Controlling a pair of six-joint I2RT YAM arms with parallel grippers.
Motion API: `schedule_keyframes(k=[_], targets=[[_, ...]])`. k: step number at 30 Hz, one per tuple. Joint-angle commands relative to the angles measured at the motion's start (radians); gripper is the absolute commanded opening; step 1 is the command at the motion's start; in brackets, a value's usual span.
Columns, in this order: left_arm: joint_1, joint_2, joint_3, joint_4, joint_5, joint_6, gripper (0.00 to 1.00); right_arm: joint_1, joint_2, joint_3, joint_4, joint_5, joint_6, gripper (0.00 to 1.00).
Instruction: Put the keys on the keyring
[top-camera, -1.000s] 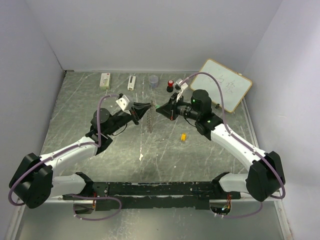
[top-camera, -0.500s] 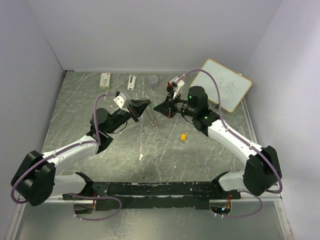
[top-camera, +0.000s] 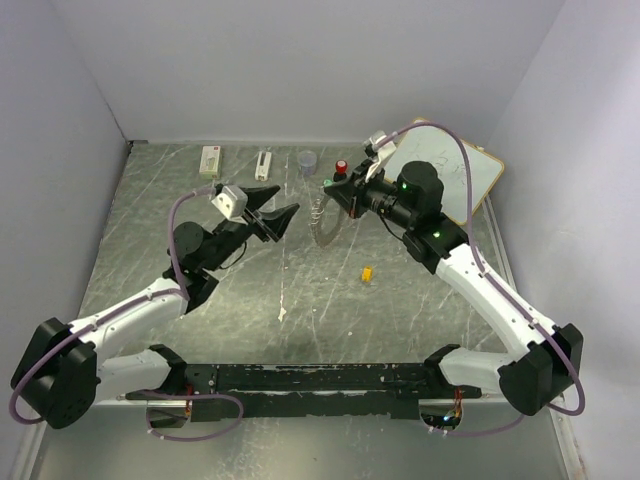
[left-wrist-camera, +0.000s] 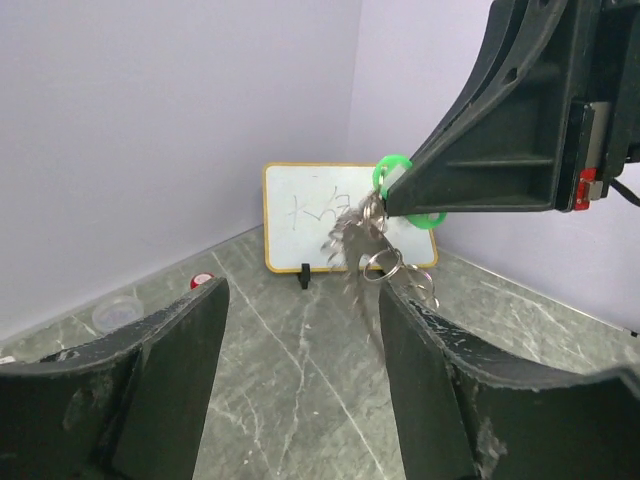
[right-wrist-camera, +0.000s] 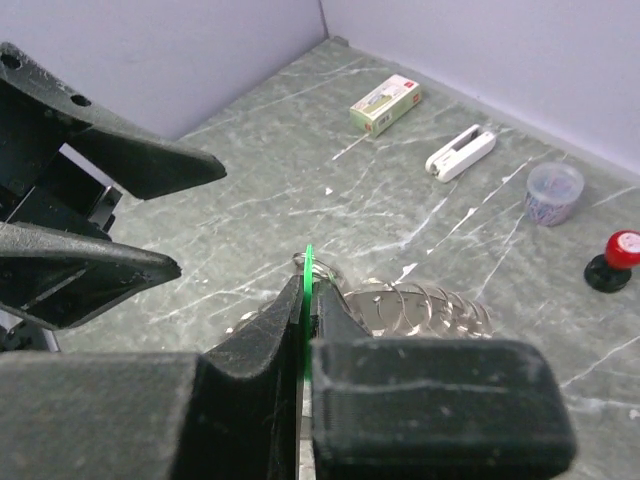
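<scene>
My right gripper (top-camera: 328, 187) is shut on the bright green key (right-wrist-camera: 308, 262), which sits edge-on between its fingers. The keyring (top-camera: 322, 226), a metal ring crowded with small silvery pieces, hangs from that key above the table. In the left wrist view the green key (left-wrist-camera: 393, 166) and the hanging keyring (left-wrist-camera: 362, 262) show just beyond my left gripper (left-wrist-camera: 300, 300). The left gripper (top-camera: 272, 222) is open and empty, a short way left of the ring. The yellow-orange key (top-camera: 367, 272) lies on the table right of centre.
Along the back edge stand a small box (top-camera: 209, 160), a white clip-like item (top-camera: 263, 164), a small grey cup (top-camera: 307, 160) and a red-topped black knob (top-camera: 341, 167). A whiteboard (top-camera: 470, 175) leans at the back right. Walls close three sides.
The left gripper has opened, let go of the keyring and risen a little. The right gripper has risen toward the back with the green key, and the ring now hangs from it.
</scene>
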Motion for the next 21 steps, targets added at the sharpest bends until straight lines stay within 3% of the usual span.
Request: schedule_keyframes(k=[1, 21], targets=[[0.005, -0.033, -0.001, -0.029, -0.034, 0.039, 0.72, -0.001, -0.019, 0.053, -0.03, 0.036, -0.047, 0.0], [0.005, 0.118, 0.172, -0.059, 0.221, 0.153, 0.72, 0.0, -0.027, 0.087, -0.08, -0.038, -0.094, 0.0]])
